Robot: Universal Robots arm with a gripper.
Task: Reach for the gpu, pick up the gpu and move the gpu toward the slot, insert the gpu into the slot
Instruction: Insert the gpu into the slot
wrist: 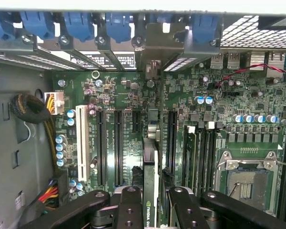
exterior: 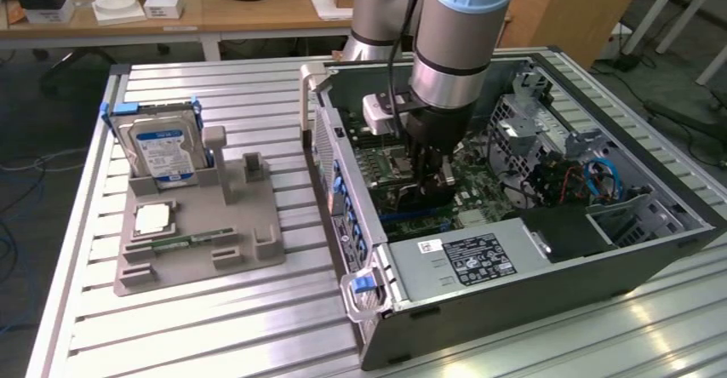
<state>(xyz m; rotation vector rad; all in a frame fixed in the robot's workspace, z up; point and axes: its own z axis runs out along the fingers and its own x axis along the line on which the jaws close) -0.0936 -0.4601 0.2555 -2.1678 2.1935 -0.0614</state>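
Note:
The gpu [wrist: 149, 162] is a thin dark card seen edge-on, standing upright between my two black fingers [wrist: 130, 205]. My gripper [wrist: 155, 198] is shut on it. The card hangs just above the green motherboard [wrist: 128, 95], between two long black slots [wrist: 118, 143] and in line with a rear bracket opening [wrist: 152, 67]. The slot directly under the card is hidden by it. From outside, my gripper [exterior: 427, 182] reaches down into the open computer case [exterior: 477, 301] with the gpu [exterior: 441, 192] low over the board.
The case's rear wall with blue latches [wrist: 81, 24] stands close ahead of the card. A white slot [wrist: 82, 143], cable bundle [wrist: 31, 109] and CPU socket [wrist: 248, 183] flank it. Outside, a grey fixture [exterior: 199, 242] holds a hard drive [exterior: 165, 148] and CPU chip [exterior: 153, 219].

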